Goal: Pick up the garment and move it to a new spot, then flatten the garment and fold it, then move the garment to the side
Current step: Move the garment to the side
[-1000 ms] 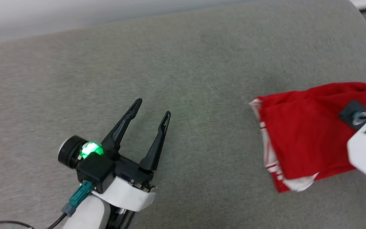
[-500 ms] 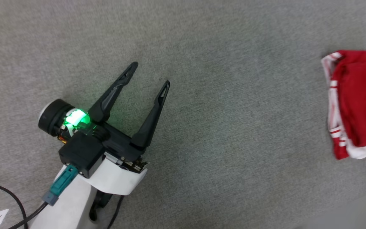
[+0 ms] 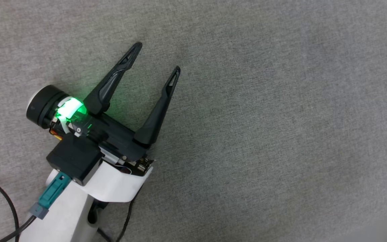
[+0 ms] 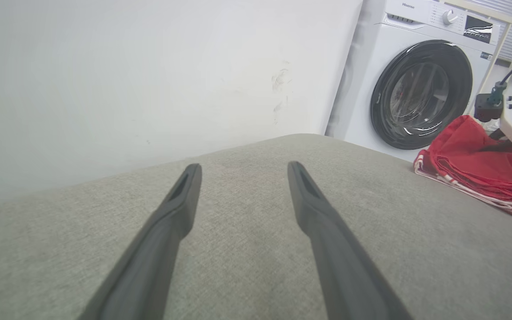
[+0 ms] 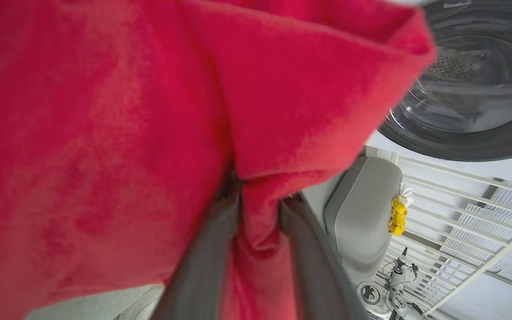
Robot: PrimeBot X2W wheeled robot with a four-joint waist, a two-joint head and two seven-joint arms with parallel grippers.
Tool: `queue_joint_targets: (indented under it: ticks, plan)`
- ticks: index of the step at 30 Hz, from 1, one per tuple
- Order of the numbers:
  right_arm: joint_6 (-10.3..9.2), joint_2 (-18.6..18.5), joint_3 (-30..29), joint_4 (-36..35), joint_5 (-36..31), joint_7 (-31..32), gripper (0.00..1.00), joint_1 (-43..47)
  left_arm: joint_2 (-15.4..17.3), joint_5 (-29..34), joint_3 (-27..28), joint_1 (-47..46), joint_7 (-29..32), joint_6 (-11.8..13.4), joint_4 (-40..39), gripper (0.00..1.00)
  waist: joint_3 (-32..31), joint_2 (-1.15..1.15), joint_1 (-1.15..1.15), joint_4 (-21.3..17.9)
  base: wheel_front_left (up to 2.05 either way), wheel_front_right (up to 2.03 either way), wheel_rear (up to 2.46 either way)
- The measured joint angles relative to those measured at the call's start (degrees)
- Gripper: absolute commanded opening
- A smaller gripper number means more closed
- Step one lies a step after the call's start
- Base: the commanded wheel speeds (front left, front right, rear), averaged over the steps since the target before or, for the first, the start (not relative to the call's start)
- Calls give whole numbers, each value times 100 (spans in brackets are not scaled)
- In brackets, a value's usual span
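The left claw [image 3: 157,57] is hovering just over the bare middle of the grey fabric-covered counter [image 3: 281,134]. Its two fingers are standing wide apart and gripping nothing. It is probably parked there so that the other arm can work alone.

The garment [image 4: 469,151] is lying in a folded red heap at the counter's right edge, on the side next to the washing machine [image 4: 420,93]. Its striped trim is showing along the lower border.

The right claw [image 5: 259,202] is reaching into the heap. In the right wrist view a fold of red cloth is sitting between the two opening fingers, so this claw is letting go of the garment.

Judging by this, the folding is done and the shirt is being set down at the side. Letting go looks like the move under way.
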Motion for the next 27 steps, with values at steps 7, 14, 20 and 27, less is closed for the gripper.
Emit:
queue_joint_targets:
  ticks: [7,14,20,27]
  plan:
    - [0,344,-322,-114,-221,-291,100,-40,-166,26,189,244,0,0,96,100,-419,0,0,14,0,0,0]
    - [-1,1089,-1049,-697,-29,-804,100,-112,-514,21,655,834,0,1,182,100,-1211,0,-1,102,0,0,0]
    - [-2,2134,-1394,-1512,257,-1181,100,101,-810,-209,1267,1469,0,1,285,100,-1998,0,-1,284,0,0,0]
    - [-2,3121,-1403,-2603,740,-1739,100,925,-1076,-67,1604,2068,0,9,563,100,-2744,0,-2,687,0,0,0]
